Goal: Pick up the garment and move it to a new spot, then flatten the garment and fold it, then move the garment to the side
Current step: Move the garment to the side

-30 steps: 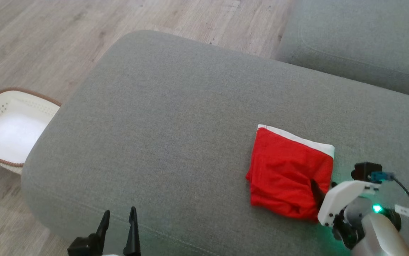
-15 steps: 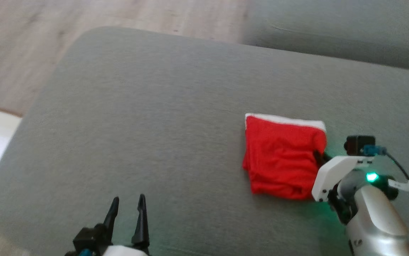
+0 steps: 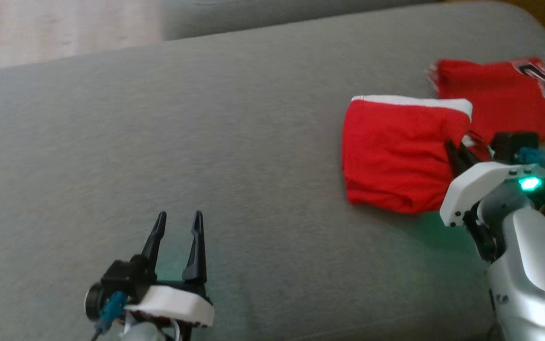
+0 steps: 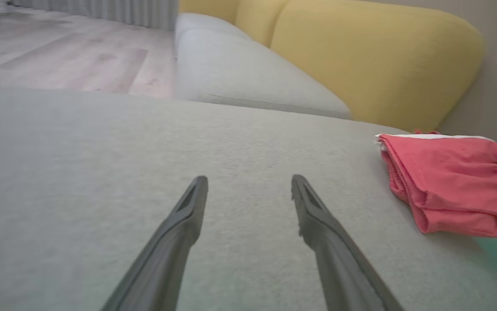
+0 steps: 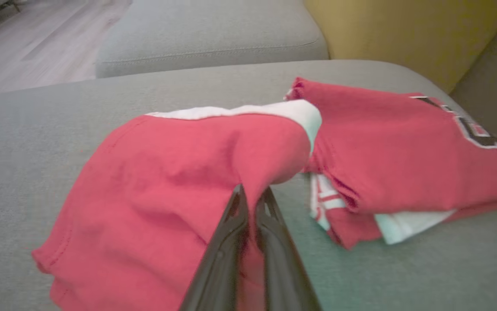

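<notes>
On the right part of a grey sofa cushion (image 3: 206,142), the folded red garment (image 3: 395,156) with a white band is laid just beside a second red garment (image 3: 504,94) bearing lettering. Its right edge is pinched by the closed right gripper (image 5: 253,190). The left gripper (image 3: 179,215) is held spread over bare cushion, well apart.

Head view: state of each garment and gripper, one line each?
red garment: folded, right edge pinched and lifted off the cushion.
jersey: folded, lying beside it.
right gripper: shut on the red garment's edge.
left gripper: open, empty.
</notes>
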Robot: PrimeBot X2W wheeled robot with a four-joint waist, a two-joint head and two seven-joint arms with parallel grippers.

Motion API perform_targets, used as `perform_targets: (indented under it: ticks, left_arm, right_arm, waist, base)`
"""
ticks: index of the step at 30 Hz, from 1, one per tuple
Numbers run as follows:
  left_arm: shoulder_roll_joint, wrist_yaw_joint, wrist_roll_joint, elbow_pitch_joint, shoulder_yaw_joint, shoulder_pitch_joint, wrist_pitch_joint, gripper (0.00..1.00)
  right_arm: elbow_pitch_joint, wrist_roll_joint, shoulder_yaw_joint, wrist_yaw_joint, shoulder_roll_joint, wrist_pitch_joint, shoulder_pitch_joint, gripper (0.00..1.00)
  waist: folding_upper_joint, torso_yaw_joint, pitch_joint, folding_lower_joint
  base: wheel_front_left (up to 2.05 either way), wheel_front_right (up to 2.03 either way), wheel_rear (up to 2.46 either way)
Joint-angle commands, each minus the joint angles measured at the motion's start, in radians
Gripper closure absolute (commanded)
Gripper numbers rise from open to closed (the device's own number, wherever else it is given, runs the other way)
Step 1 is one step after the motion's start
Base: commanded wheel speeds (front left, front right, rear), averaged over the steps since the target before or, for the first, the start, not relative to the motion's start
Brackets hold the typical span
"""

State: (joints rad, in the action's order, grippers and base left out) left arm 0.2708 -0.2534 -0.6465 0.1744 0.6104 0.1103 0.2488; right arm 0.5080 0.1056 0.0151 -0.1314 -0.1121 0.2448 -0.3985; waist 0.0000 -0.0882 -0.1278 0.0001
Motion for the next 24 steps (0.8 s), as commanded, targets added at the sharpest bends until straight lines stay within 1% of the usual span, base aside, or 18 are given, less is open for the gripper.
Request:
perform_targets:
  ticks: [1, 4, 6, 9, 13, 17, 21, 24]
  left_arm:
    - [0.005, 0.004, 0.013, -0.031, -0.032, 0.054, 0.004, 0.00]
    - [0.011, 0.006, 0.021, -0.032, -0.025, 0.075, -0.007, 0.00]
    - [0.015, 0.006, 0.023, -0.034, -0.024, 0.082, -0.011, 0.00]
    - [0.021, 0.004, 0.026, -0.036, -0.020, 0.086, -0.019, 0.00]
    - [0.030, -0.004, 0.028, -0.041, -0.022, 0.087, -0.025, 0.00]
    - [0.037, -0.011, 0.028, -0.050, -0.025, 0.085, -0.029, 0.00]
    - [0.043, -0.018, 0.028, -0.060, -0.025, 0.081, -0.032, 0.00]
    - [0.045, -0.022, 0.030, -0.068, -0.025, 0.082, -0.034, 0.00]
  right_arm:
    - [-0.063, 0.009, -0.024, 0.001, -0.009, 0.005, -0.020, 1.00]
    - [-0.114, 0.019, -0.027, 0.001, -0.009, 0.019, -0.014, 1.00]
    - [-0.127, 0.020, -0.025, 0.001, -0.007, 0.022, -0.016, 1.00]
    - [-0.133, 0.012, -0.022, 0.001, -0.008, 0.023, -0.028, 1.00]
    - [-0.118, 0.000, -0.017, 0.001, -0.025, 0.023, -0.066, 1.00]
    - [-0.084, -0.017, -0.018, 0.001, -0.083, 0.033, -0.125, 1.00]
    - [-0.038, -0.032, -0.029, 0.001, -0.167, 0.055, -0.193, 1.00]
    - [0.005, -0.039, -0.039, 0.001, -0.241, 0.073, -0.243, 1.00]
  waist:
    - [0.0000, -0.135, -0.065, -0.0001]
    - [0.0000, -0.175, -0.085, -0.0001]
    - [0.0000, -0.179, -0.092, -0.0001]
    - [0.0000, -0.173, -0.098, -0.0001]
    - [0.0000, -0.144, -0.101, -0.0001]
    - [0.0000, -0.101, -0.105, -0.0001]
    - [0.0000, -0.056, -0.115, -0.0001]
    - [0.0000, -0.024, -0.131, -0.0001]
  base:
    - [0.00, 0.00, 0.00]
    - [0.00, 0.00, 0.00]
    - [0.00, 0.00, 0.00]
    - [0.00, 0.00, 0.00]
    - [0.00, 0.00, 0.00]
    - [0.00, 0.00, 0.00]
    - [0.00, 0.00, 0.00]
    - [0.00, 0.00, 0.00]
